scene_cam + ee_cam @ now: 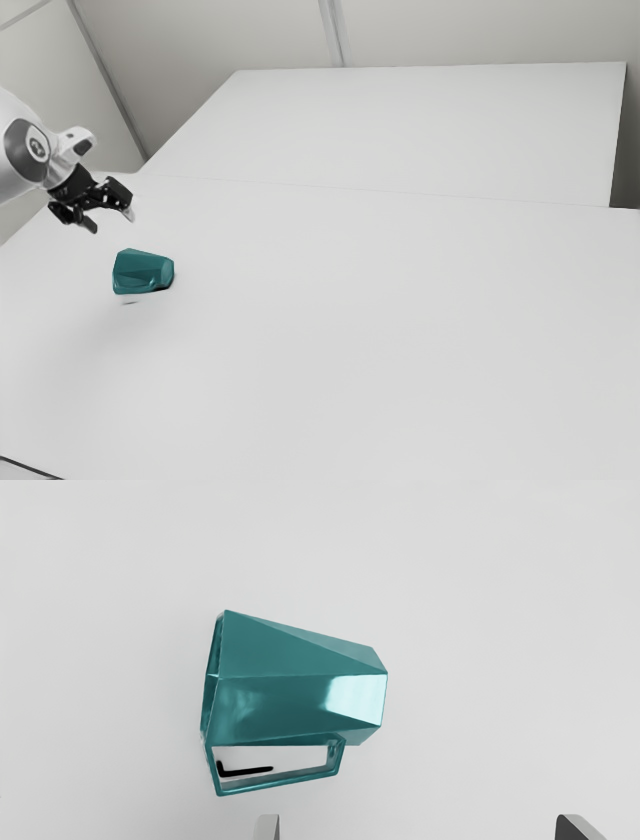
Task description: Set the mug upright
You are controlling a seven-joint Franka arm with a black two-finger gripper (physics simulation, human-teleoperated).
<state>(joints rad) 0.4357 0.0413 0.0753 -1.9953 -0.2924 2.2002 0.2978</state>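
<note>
Above the white surface, at the exterior view's left, my gripper (110, 212) stands apart from the teal mug (143, 272). The faceted mug lies on its side, its narrower base toward the exterior view's right. In the wrist view the mug (300, 685) shows its handle on the side nearer my gripper (417, 827), and part of its rim. My two fingertips are wide apart with nothing between them.
The mug rests on a large white table (380, 330). Behind it stands another white flat surface (430, 130), near pale walls. A dark thin line crosses the exterior view's lower left corner.
</note>
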